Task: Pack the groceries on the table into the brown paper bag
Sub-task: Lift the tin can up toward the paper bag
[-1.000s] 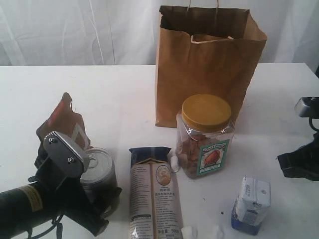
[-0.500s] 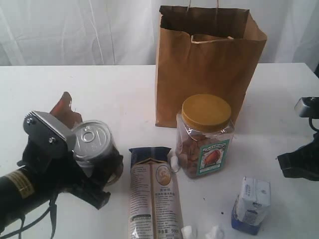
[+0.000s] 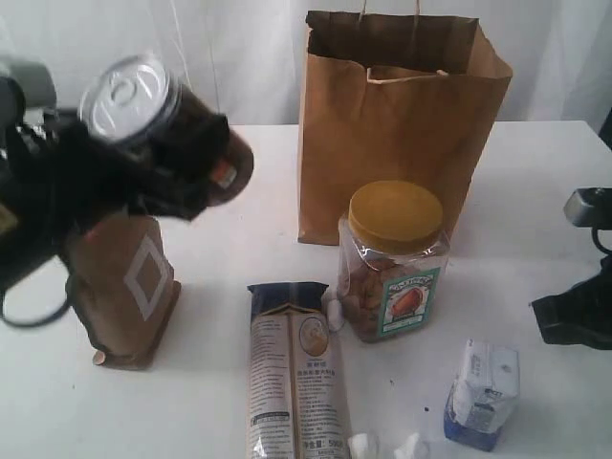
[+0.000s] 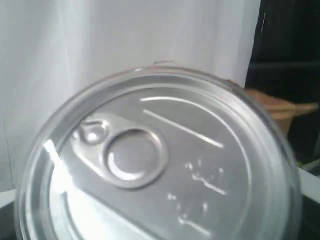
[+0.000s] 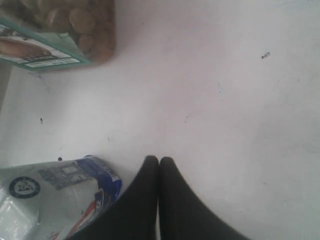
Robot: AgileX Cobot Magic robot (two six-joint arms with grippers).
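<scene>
Dark pull-tab can [image 3: 129, 91] aloft, tilted, clamped in left gripper [image 3: 177, 164], left of brown paper bag [image 3: 397, 124], above brown pouch [image 3: 129, 287]. Right gripper [image 5: 159, 170] fingers pressed together, empty, over table [image 3: 535, 172] beside small blue-white carton [image 3: 483, 392].

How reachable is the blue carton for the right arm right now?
Probably yes: the right gripper sits shut and empty close by the carton, with only bare table between them. It would need to open first.
</scene>
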